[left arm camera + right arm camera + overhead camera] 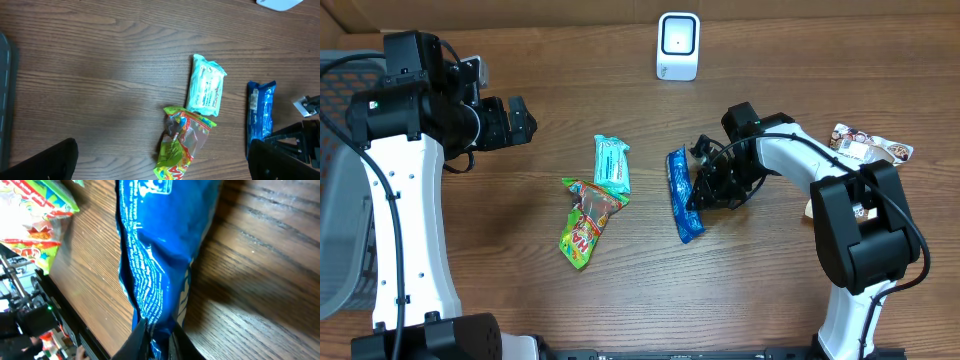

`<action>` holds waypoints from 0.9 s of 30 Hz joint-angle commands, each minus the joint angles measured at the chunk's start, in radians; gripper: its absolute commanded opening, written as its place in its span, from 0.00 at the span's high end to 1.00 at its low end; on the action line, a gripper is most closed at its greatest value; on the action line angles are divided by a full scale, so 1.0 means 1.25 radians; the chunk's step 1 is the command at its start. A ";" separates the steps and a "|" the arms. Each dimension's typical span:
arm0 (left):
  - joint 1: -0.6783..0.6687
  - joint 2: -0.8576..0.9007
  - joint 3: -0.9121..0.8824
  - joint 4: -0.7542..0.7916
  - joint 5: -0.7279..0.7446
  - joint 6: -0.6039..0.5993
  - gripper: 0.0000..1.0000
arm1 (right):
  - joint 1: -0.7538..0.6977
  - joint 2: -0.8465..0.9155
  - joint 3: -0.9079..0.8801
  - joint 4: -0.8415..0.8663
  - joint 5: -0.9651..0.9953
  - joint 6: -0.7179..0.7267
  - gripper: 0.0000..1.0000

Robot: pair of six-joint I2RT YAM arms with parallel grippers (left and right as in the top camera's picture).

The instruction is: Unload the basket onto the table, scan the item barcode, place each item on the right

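The right gripper (156, 342) is nearly closed, its two dark fingertips pinching a thin fold of the blue snack packet (160, 255). The rest of the packet lies flat on the wooden table (520, 230).

In the overhead view the right arm reaches the packet from the robot's right and grips its right long edge at about mid-length. The packet's long axis runs near to far across the table, and its far end tilts slightly to the left. The right arm is much the nearer arm.

To the left of the blue packet, and apart from it, lie a mint-green packet (611, 163) and a green and red candy bag (585, 220). One end of the mint-green packet overlaps the bag. Judgement: any swing to the left should be made only after the packet is lifted clear, otherwise it may sweep these two.

The white barcode scanner (678, 45) stands beyond the packet's far end, almost in line with its long axis. Bare wood lies between them, so the straight path forward is open.

The left gripper (527, 120) hangs well to the left, jaws spread wide and holding nothing.

Another snack packet (868, 149) lies at the far right, behind the right arm's elbow. A grey mesh basket (340, 230) occupies the left edge.

No barcode can be made out on the blue packet.
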 commanded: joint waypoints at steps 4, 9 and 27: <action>-0.002 -0.003 -0.007 0.000 0.012 0.018 0.00 | 0.001 -0.023 -0.004 0.045 -0.018 0.060 0.51; -0.002 -0.003 -0.007 0.000 0.012 0.018 0.00 | 0.016 -0.023 -0.004 0.124 0.010 0.166 0.37; -0.002 -0.003 -0.007 0.000 0.012 0.018 0.00 | 0.034 0.005 -0.004 0.074 0.103 0.243 0.90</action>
